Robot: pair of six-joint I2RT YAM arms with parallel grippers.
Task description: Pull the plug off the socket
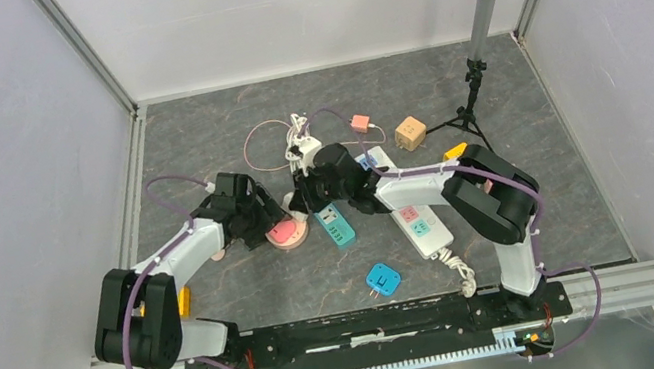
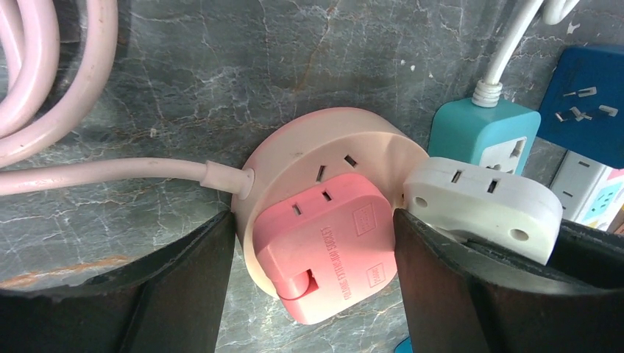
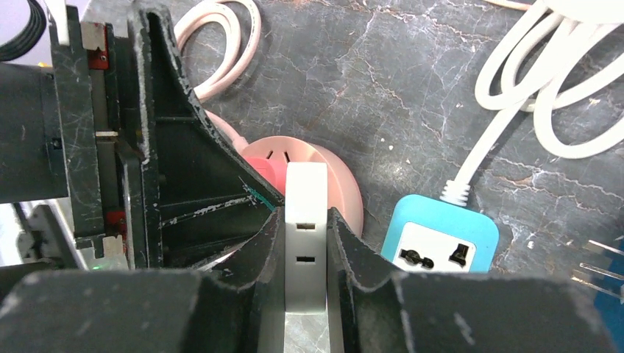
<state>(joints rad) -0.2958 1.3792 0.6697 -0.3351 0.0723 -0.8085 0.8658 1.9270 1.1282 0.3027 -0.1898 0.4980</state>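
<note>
**While the socket is braced, draw the white plug straight off**

Since the right hand (image 3: 305, 220) is clamped on the two broad faces of the white plug (image 3: 305, 187), the grip looks sound. The pull, I judge, should run straight along the pins, away from the face of the round pink socket (image 2: 294, 140). A twist or sideways rock could bend the pins or drag the socket across the tabletop (image 2: 221, 66).

The left hand (image 2: 313, 220) serves as the brace. Its fingers stand wide apart, one at the socket's rim at frame left, the other against the side of the pink plug (image 2: 324, 243) seated on the socket. Whether they press in or merely bracket it cannot be told, so that hold should be firm before the pull.

In the right wrist view the white plug sits at lower centre between the fingers, its far end over the socket's rim just above. In the left wrist view it lies right of centre, touching the socket's right edge, just beside the left hand's finger there. Its pins are hidden, so how deep it sits cannot be told. A teal power strip (image 2: 482, 132) lies near, at upper right, and the pull should miss it.
</note>
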